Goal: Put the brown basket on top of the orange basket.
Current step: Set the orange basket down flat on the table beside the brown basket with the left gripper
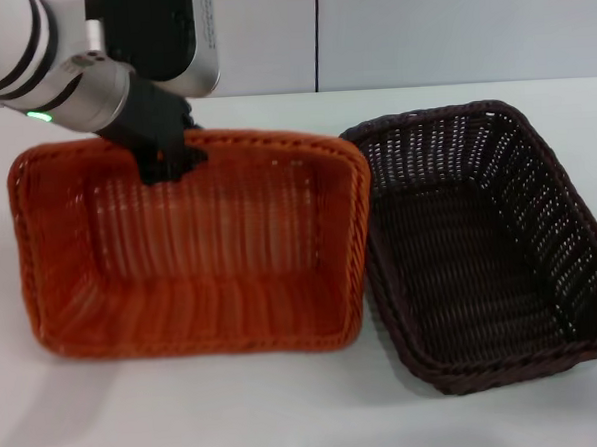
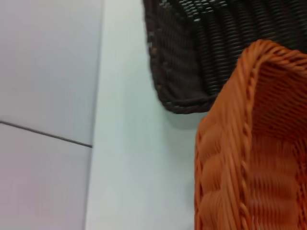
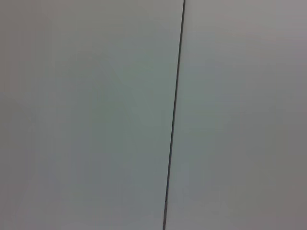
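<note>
The orange basket (image 1: pixel 190 259) is on the left of the white table, tipped so its open inside faces me. My left gripper (image 1: pixel 167 158) is shut on the middle of its far rim and holds it tilted. The dark brown basket (image 1: pixel 490 243) sits upright on the table right beside it, and their far corners touch or almost touch. The left wrist view shows the orange basket's rim and wall (image 2: pixel 249 158) close up, with a corner of the brown basket (image 2: pixel 201 52) beyond it. My right gripper is out of view.
The white table (image 1: pixel 289 424) runs back to a pale wall with a dark vertical seam (image 1: pixel 317 37). The right wrist view shows only that wall and its seam (image 3: pixel 175 120). Bare table lies in front of both baskets.
</note>
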`<move>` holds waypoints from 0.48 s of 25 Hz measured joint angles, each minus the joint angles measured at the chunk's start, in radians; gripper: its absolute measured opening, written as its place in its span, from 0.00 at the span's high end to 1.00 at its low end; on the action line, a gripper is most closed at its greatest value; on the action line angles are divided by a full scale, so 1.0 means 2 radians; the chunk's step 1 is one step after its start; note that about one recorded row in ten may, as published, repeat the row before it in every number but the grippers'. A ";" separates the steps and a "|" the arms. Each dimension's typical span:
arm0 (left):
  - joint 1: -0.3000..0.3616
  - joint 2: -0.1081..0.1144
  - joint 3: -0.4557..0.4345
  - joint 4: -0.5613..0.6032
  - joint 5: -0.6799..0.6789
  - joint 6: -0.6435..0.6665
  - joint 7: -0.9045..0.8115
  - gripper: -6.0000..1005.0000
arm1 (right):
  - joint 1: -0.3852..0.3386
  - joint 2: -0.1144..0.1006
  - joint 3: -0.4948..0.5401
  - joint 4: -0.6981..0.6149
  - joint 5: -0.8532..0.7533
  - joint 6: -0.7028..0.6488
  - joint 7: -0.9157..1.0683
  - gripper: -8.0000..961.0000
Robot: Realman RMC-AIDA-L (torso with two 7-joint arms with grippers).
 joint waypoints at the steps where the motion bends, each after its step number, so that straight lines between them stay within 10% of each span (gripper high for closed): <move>1: -0.001 0.000 0.001 0.004 0.001 0.004 0.000 0.82 | 0.000 0.000 0.000 0.000 0.000 0.000 0.000 0.31; 12: -0.033 -0.001 0.008 0.072 0.026 0.060 -0.003 0.63 | 0.000 0.000 0.000 0.000 -0.002 -0.005 0.000 0.30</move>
